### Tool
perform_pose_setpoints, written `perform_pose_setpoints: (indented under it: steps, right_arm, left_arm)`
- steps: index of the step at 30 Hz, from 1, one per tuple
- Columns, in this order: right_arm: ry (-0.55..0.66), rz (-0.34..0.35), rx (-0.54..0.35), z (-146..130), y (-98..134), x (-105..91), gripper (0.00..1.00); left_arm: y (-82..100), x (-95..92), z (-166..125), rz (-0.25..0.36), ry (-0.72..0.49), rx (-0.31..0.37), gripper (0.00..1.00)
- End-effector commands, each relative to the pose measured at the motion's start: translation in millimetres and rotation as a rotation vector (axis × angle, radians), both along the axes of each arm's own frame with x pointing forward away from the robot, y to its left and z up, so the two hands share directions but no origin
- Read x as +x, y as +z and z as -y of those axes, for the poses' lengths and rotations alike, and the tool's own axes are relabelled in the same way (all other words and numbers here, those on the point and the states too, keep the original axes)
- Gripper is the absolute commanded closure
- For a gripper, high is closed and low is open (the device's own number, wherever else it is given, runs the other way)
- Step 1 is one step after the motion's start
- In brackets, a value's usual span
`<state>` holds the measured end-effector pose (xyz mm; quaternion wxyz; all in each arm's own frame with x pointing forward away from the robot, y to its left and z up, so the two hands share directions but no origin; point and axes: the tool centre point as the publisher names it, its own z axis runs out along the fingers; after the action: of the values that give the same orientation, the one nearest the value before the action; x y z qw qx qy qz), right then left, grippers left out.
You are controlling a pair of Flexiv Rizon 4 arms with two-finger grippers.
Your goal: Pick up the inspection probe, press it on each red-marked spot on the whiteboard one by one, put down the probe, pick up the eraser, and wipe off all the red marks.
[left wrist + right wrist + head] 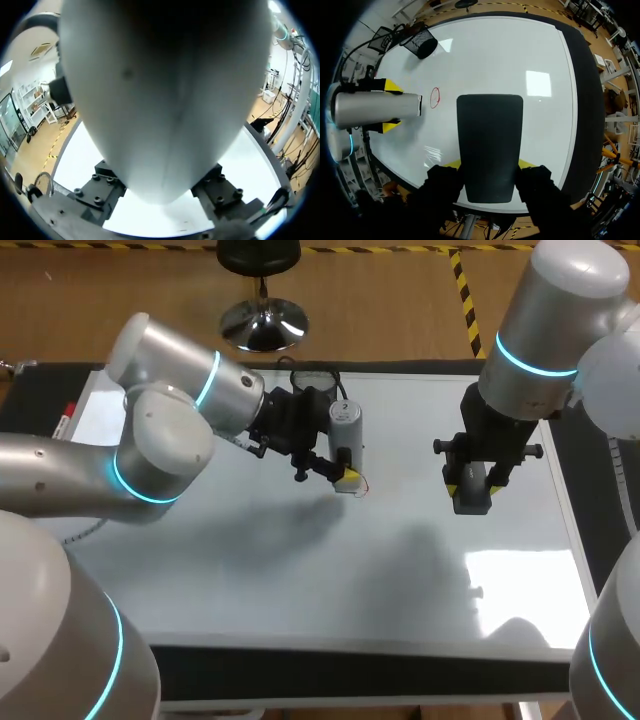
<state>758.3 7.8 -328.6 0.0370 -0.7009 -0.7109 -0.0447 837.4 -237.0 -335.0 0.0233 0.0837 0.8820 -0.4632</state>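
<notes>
Mostly the probe [160,100] leaves the left hand [346,474] gripping it in view.

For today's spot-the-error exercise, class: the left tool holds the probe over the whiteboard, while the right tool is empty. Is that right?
Not quite. The right tool is not empty: it is shut on the eraser, as the right wrist view shows. The rest stands: the left tool holds the probe over the whiteboard.
</notes>
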Motion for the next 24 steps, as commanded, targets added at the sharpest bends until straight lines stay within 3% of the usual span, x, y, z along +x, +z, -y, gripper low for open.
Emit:
perform_pose_setpoints:
  steps: [1,10,24]
  right_arm:
    - [0.001,0.001,0.002,1,0,-0.5,1.0]
    - [0.001,0.001,0.002,1,0,-0.5,1.0]
    - [0.001,0.001,0.002,1,0,-0.5,1.0]
  left_arm:
    - [13.3,0.5,-7,0.003,-0.006,0.012,1.0]
    - [36.6,4.5,-11,0.015,-0.037,0.014,1.0]
    - [43.7,1.3,-29,0.016,-0.04,-0.002,1.0]
